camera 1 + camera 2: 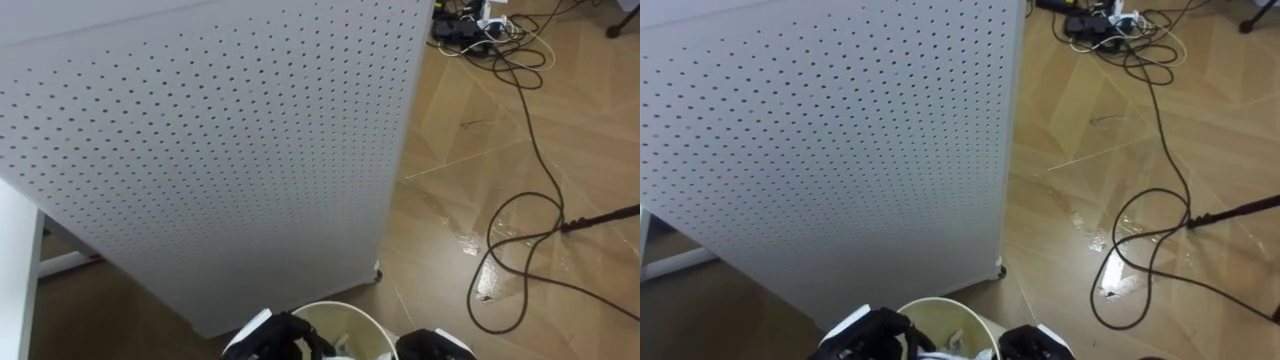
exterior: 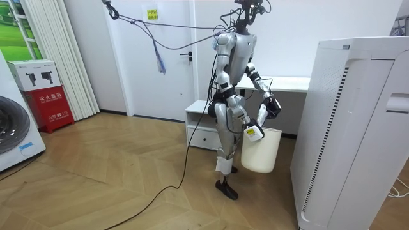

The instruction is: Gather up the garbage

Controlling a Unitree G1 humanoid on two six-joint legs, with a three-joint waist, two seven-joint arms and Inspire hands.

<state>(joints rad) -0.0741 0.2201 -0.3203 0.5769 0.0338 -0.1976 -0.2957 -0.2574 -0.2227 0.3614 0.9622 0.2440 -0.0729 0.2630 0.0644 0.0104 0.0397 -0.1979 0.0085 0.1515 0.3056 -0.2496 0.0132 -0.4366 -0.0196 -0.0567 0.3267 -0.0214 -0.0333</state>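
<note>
**Item:** white bin, carried off the floor in front of the standing robot.

**Contents:** a pale crumpled scrap lies inside the bin, probably the garbage; nothing more can be made out.

**Left hand**: shut, its fingers out of view.

**Right hand**: at the bin's rim, gripping it.

**Beyond the bin:** tall perforated panel, very near.

**Right of the bin:** dark cables looped on the floor.

**Risks:**
- A step forward would likely knock the bin against the panel and jolt the hold.
- A one-sided hold could tip the bin and spill the scrap.
- A foot may snag a cable loop.
</note>
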